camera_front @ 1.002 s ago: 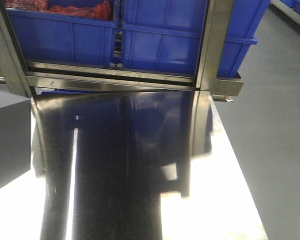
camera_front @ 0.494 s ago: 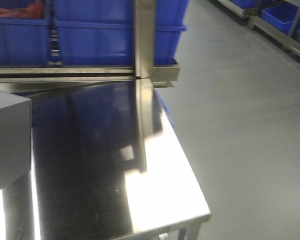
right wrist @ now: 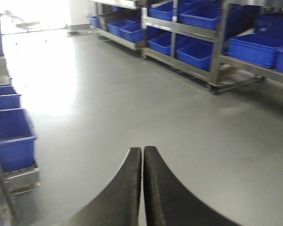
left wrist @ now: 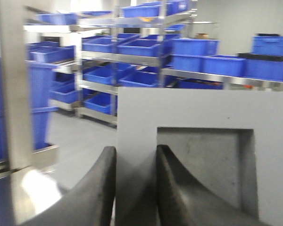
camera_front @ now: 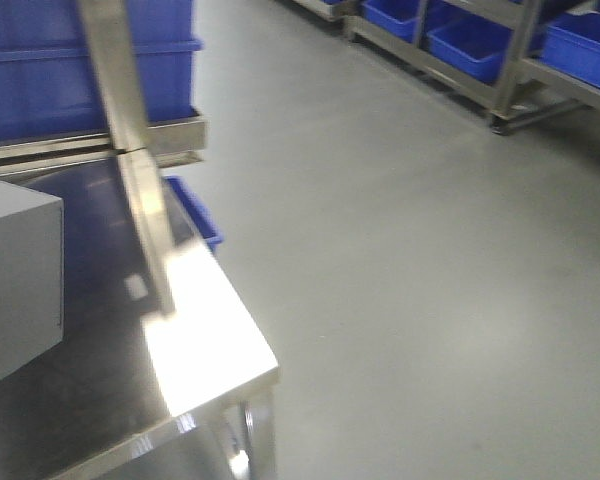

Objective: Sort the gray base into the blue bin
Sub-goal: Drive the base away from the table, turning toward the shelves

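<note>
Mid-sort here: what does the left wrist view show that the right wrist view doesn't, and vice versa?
Only the left wrist view: the gray base, its square recess facing the camera, gripped at one wall by the left gripper. Only the right wrist view: the right gripper, shut on nothing. Both: gray floor and steel racks loaded with blue bins.

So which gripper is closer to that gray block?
Left. The left gripper grips an edge of the gray base; the right gripper is shut and empty over the floor.
</note>
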Robot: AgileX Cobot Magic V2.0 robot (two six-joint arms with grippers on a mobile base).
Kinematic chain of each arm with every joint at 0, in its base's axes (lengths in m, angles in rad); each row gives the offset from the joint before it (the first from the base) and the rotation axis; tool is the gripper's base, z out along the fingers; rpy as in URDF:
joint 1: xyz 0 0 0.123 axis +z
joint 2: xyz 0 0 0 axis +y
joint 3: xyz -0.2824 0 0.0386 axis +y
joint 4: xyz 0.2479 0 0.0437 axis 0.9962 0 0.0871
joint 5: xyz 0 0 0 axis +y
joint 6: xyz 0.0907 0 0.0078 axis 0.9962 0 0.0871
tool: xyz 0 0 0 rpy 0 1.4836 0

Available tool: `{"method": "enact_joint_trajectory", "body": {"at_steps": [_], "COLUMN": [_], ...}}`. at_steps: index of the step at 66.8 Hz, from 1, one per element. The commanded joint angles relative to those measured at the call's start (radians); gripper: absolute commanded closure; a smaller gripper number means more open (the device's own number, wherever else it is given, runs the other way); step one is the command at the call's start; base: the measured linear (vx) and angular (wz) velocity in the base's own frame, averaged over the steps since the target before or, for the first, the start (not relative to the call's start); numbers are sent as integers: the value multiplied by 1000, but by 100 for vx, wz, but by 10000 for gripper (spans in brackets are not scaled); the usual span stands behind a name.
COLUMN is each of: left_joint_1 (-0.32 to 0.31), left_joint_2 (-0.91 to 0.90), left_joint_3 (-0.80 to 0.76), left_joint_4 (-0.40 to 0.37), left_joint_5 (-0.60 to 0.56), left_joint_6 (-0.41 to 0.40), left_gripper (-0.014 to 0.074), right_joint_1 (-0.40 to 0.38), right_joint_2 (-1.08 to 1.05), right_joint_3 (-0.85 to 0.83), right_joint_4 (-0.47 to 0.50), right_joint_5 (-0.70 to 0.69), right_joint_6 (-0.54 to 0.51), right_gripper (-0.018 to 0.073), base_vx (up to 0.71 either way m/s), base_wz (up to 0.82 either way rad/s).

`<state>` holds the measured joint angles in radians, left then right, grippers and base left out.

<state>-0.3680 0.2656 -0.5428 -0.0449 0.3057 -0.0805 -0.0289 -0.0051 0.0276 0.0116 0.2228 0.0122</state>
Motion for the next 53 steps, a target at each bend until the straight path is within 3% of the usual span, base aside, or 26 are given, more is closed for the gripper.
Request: {"method": "enact_joint_trajectory", "body": {"at_steps": [1,53], "left_joint_1": [2,2], "left_joint_2": [8,8], "left_joint_3": [-29,-29], "left_joint_4": [-10,-10], "left_joint_5": [-109,-109], "left_joint_6": [-7,-7], "left_gripper": [603,603], "right_joint_1": [-3,-3], "right_joint_2": [18,18], "right_joint_3": [2,2], "right_joint_4": [-5,-5], "right_joint_5": [-73,-73], "right_joint_6": [-12,-12], "right_gripper": [564,564], "base_vx": [-9,-3], "base_wz": [-63,-63]}}
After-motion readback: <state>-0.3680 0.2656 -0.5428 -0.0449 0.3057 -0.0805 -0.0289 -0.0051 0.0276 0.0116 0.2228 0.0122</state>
